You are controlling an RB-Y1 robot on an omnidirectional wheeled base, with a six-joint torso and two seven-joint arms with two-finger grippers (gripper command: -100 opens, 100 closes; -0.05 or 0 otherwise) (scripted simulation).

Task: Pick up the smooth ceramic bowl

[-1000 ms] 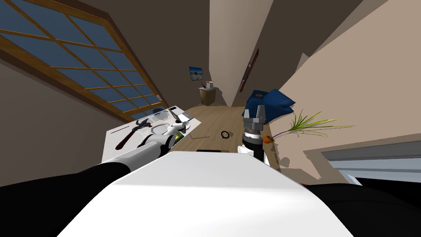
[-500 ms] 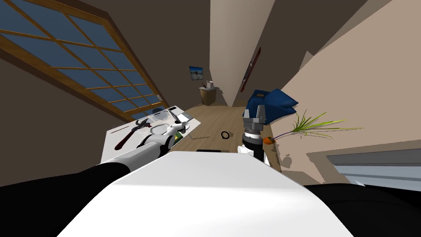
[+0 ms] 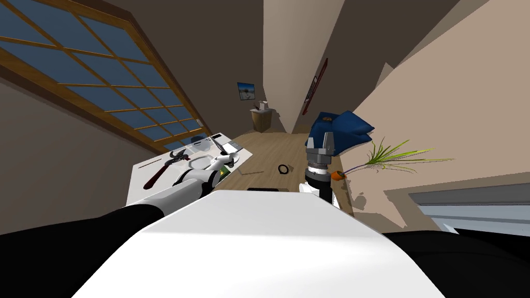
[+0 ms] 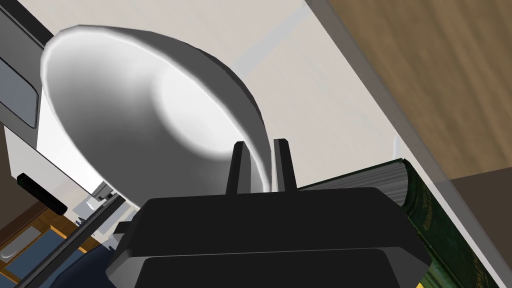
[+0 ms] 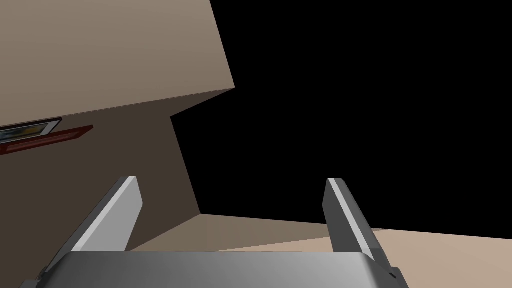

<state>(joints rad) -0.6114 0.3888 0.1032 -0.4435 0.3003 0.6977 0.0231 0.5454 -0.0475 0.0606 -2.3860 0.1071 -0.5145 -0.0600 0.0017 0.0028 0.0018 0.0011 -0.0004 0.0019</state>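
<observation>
A white bowl with a grey outer wall is tilted over an off-white tabletop, its hollow facing the left hand's camera. The left tool has its two fingers drawn close together, pinching the bowl's near rim between them. Whether the bowl's base touches the tabletop is hard to tell from this angle.

Just beside the tool lies a dark green book, set along the tabletop's edge. Past that edge is wooden floor. The surface on the bowl's other side, toward the edge, is bare.

From the head, the left arm reaches forward and left over the tabletop. A long dark red and black implement lies further left on it, apart from the arm.

The right tool is held up in the air, well apart from the tabletop, its fingers spread wide with nothing between them. On the floor between the arms lies a small black ring. Beyond the right tool are a blue cushion and a green plant against the wall.
</observation>
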